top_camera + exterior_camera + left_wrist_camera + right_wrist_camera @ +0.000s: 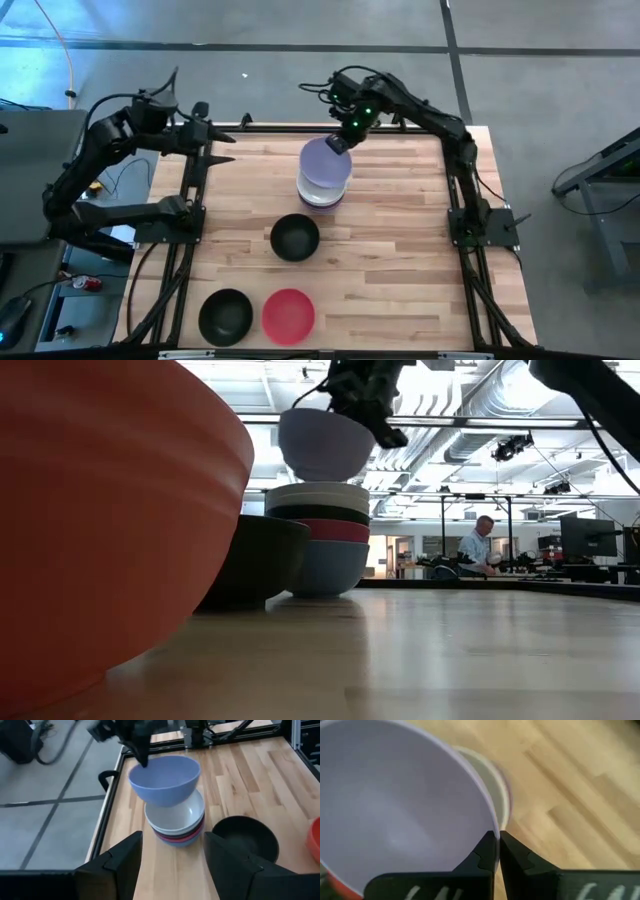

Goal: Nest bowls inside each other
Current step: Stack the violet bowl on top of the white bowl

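Holding a lavender bowl (322,160) over the stack (176,827).
Our right gripper (340,141) pinches its rim, ready to nest it.

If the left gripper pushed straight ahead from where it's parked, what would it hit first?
Probably the nested stack of bowls; the open left gripper points at it, the lavender bowl held above. Depth is unclear.

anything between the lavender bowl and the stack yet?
Nothing: low view shows no clear air gap between the lavender bowl, held by the right gripper, and the stack's top white bowl.
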You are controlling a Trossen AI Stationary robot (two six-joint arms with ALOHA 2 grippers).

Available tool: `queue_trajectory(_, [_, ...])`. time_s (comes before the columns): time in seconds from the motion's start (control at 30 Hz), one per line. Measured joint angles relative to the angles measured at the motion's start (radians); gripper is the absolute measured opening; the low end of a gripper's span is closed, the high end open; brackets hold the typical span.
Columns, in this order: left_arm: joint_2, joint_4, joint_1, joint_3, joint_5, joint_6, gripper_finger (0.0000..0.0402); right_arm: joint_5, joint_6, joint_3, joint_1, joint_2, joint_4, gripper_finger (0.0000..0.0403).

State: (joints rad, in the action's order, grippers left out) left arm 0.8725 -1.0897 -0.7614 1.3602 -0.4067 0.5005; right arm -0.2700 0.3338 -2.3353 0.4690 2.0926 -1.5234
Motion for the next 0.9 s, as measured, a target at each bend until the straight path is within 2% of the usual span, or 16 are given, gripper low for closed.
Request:
queue_trajectory(0.07, [-0.016, -0.003, -0.013, -0.005, -0.010, 0.007, 0.0197, -0.021, -0.002, 0.031, 0.003, -0.001, 0.000, 0.0000])
queue_trajectory(0.2, [-0.055, 0.000, -0.037, -0.048, -0.029, 0.033, 0.0197, 0.007, 0.005, 0.078, 0.008, -0.001, -0.025, 0.0000])
queue_trajectory(0.53, [-0.114, 0.114, -0.093, -0.229, -0.030, 0.044, 0.0197, 0.027, 0.029, 0.079, -0.001, -0.003, 0.036, 0.0000])
queue_trajectory(0.9, [-0.112, 0.179, -0.106, -0.248, -0.036, 0.000, 0.0197, 0.005, 0.017, 0.079, -0.019, 0.062, 0.077, 0.0000])
